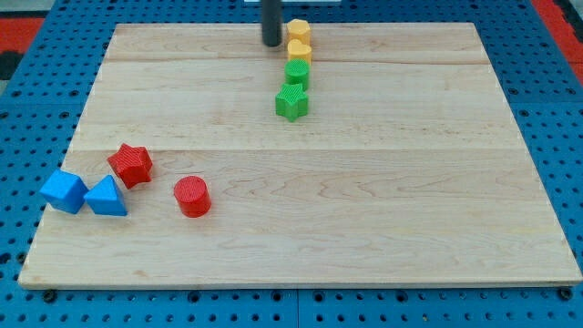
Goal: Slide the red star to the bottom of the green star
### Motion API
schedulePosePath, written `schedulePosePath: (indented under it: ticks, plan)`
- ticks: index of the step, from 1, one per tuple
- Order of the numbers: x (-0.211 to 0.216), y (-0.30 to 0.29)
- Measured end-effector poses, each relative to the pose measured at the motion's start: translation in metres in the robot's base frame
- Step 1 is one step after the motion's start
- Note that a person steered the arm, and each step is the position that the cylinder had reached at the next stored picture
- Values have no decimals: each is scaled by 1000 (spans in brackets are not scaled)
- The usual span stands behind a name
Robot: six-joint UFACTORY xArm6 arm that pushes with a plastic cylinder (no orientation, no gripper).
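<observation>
Eight blocks lay on the wooden bench (364,210) when we looked. Four of them stood in a short column near the view's top, just right of centre: a yellow block (299,31) at the head, a second yellow block (299,51) touching it below, then a green block (297,74), its shape hard to make out, and at the foot the green star (291,102). Our rod came down from the view's top edge, and our tip (271,44) rested on the bench just to the view's left of the two yellow blocks, close beside them but apart. We carried no claw, so there was no grasp to report; the tip held nothing.

Far from all this, toward the view's lower left, sat the red star (130,165), well apart from the green star and from our tip. A red cylinder (192,196) stood to its right and a little lower. Two blue blocks lay below and to the left of the red star: a blue cube (64,190) by the bench's left edge and a blue triangular block (107,197) touching it.
</observation>
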State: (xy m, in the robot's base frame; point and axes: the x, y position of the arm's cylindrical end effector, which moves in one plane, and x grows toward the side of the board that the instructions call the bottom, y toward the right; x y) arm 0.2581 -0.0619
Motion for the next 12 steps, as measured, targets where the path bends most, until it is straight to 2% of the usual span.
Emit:
schedulePosePath:
  ticks: [1, 2, 3, 4, 5, 6, 7, 8, 10, 12]
  plan:
    - [122, -42]
    - [169, -122]
    - [173, -210]
    - [197, -153]
    - [195, -88]
    - [191, -145]
    - [236, -149]
    - [255, -103]
    - [207, -95]
    - [200, -114]
